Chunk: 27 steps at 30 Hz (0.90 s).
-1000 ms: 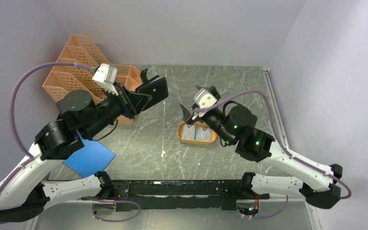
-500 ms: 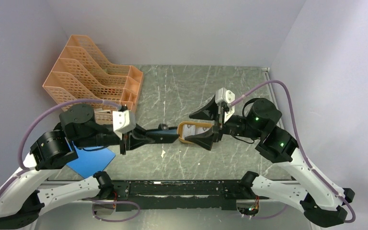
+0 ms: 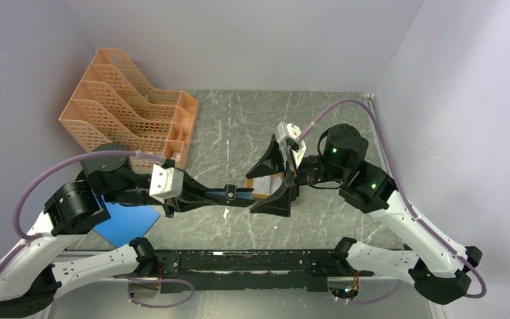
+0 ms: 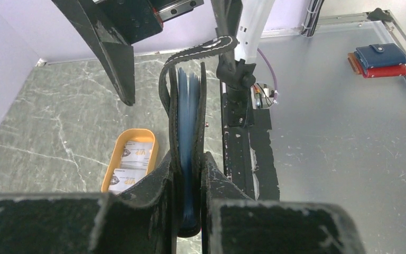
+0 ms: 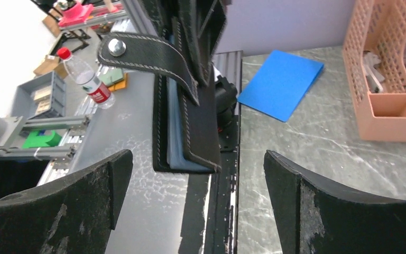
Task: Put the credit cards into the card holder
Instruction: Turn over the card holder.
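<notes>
My left gripper (image 4: 187, 161) is shut on the black card holder (image 4: 190, 121) and holds it edge-on above the table, snap tab (image 4: 201, 50) hanging loose, bluish clear pockets showing between its covers. In the top view my left gripper (image 3: 224, 195) holds the card holder (image 3: 239, 195) just left of my right gripper (image 3: 275, 178). My right gripper (image 5: 195, 159) is wide open and empty, its jaws either side of the card holder (image 5: 190, 106) without touching it. The credit cards (image 4: 132, 164) lie in the orange oval tray (image 4: 117, 153) on the table.
An orange file rack (image 3: 129, 106) stands at the back left and shows in the right wrist view (image 5: 391, 69). A blue sheet (image 3: 133, 219) lies front left. The black rail (image 3: 252, 260) runs along the near table edge.
My left arm swung the card holder from beside the file rack down to the table's middle. My right gripper moved level above the table, opened wide and turned toward the holder.
</notes>
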### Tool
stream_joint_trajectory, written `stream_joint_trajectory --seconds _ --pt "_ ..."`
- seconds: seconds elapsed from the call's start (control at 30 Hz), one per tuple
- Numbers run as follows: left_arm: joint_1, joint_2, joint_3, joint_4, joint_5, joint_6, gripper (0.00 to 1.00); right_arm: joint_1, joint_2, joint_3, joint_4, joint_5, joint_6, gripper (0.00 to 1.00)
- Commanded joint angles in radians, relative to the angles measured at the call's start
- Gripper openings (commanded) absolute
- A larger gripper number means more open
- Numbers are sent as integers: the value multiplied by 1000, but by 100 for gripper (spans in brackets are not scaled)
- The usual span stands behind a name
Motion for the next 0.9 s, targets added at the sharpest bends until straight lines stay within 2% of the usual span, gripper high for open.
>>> stream_joint_trajectory --seconds 0.0,0.2,0.43,0.77,0.87 --pt "2 55 70 12 40 38 5 -6 23 48 54 -90 34 99" --pt "1 66 77 23 15 28 5 -5 56 84 1 -96 12 98" --pt "0 62 75 51 4 16 5 -4 80 102 -33 -73 3 83" --pt "1 78 86 76 -4 -6 5 -1 84 101 -27 -20 6 77" --pt "1 82 83 86 2 -16 5 -1 72 92 -11 25 4 67"
